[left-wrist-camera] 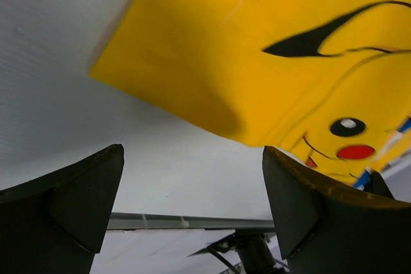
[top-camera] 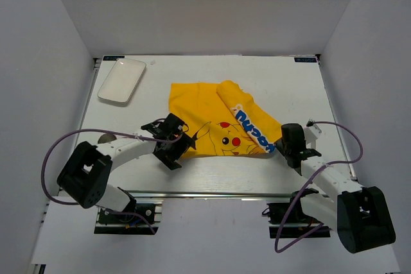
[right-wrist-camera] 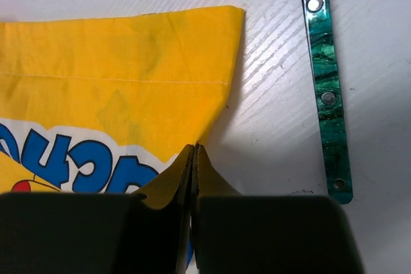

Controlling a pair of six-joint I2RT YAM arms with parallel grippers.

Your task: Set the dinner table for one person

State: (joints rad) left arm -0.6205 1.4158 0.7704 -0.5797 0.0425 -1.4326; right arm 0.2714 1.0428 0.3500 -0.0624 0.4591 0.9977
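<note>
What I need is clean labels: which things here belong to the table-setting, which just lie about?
Job: yellow cartoon-print cloth, pinched by right gripper; white rounded rectangular plate; green marbled riveted handle; white dinner table.
Not job: purple arm cables; grey wall panels.

Bright, even light from above fills all three views, without glare. Shadows on the white dinner table (top-camera: 212, 171) are faint and soft-edged. The left wrist view is soft and slightly smeared across the yellow cartoon-print cloth (left-wrist-camera: 212, 62), with a dim shadow under its edge. The right wrist view is crisp, and the cloth's stitching shows clearly.
</note>
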